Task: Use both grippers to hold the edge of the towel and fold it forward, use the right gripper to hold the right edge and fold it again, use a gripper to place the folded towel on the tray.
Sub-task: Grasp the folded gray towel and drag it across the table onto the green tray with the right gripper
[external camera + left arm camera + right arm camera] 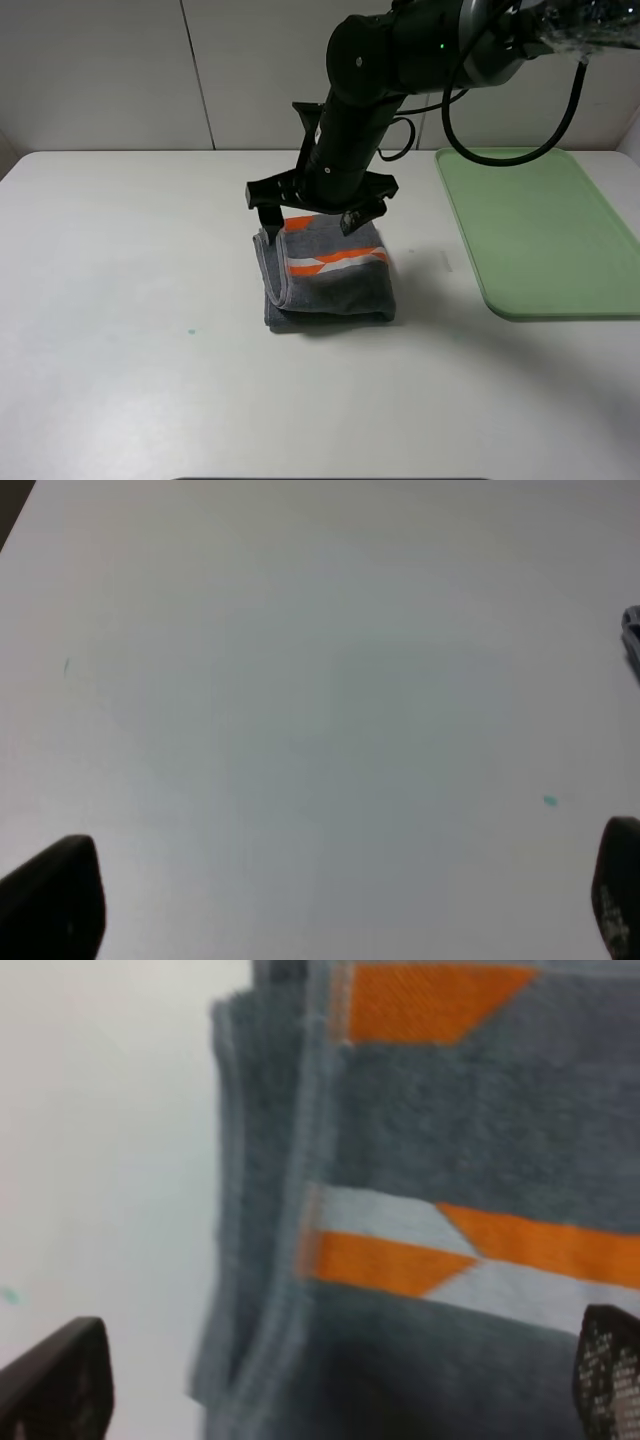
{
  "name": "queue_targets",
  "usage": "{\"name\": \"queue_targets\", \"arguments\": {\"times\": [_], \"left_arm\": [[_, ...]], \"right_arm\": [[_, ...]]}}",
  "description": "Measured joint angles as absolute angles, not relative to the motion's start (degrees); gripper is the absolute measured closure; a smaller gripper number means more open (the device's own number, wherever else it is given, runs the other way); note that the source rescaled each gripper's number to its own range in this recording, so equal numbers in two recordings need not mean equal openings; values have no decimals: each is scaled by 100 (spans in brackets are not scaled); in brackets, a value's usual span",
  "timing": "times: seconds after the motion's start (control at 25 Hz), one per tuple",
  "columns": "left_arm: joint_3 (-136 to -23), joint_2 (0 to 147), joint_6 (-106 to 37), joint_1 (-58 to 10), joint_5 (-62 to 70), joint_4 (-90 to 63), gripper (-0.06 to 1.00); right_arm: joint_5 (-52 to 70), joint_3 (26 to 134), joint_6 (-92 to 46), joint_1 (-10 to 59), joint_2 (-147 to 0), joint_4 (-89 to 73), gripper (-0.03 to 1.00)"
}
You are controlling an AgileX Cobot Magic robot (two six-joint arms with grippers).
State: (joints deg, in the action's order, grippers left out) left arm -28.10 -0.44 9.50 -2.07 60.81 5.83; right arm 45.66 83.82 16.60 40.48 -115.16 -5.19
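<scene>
Nearest us the table (120,380) lay bare, and we judged that the left claw (320,905) was held out of the way over some such patch. Its own camera showed only white tabletop between two fingers standing wide apart, holding nothing (from the high camera we could not find that arm at all). Further in sat the towel (325,275), a compact grey bundle with its layers stacked along the edge on the left arm's side and the orange and white band on top. We took that to mean both folds were done and only the carry was left. The right claw (312,222) hung over the far end of the bundle, fingers spread wide and gripping nothing, presumably so it could close on the stack. The towel lay directly beneath it, one fingertip down by the stacked edge and the other over the band; whether either touched the cloth we could not tell. Farther off to the right, well apart from the towel, the green tray (540,230) lay with nothing on it, placed within that arm's reach, we supposed.
</scene>
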Motion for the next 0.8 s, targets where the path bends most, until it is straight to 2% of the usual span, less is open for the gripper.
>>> {"name": "queue_targets", "arguments": {"times": [0.28, 0.8], "left_arm": [[-2810, -44, 950, -207, 6081, 583, -4], [-2810, -44, 950, -207, 6081, 583, -4]], "right_arm": [[5042, 8382, 1319, 4007, -11516, 169, -3], [5109, 8328, 993, 3203, -11628, 344, -3]]}}
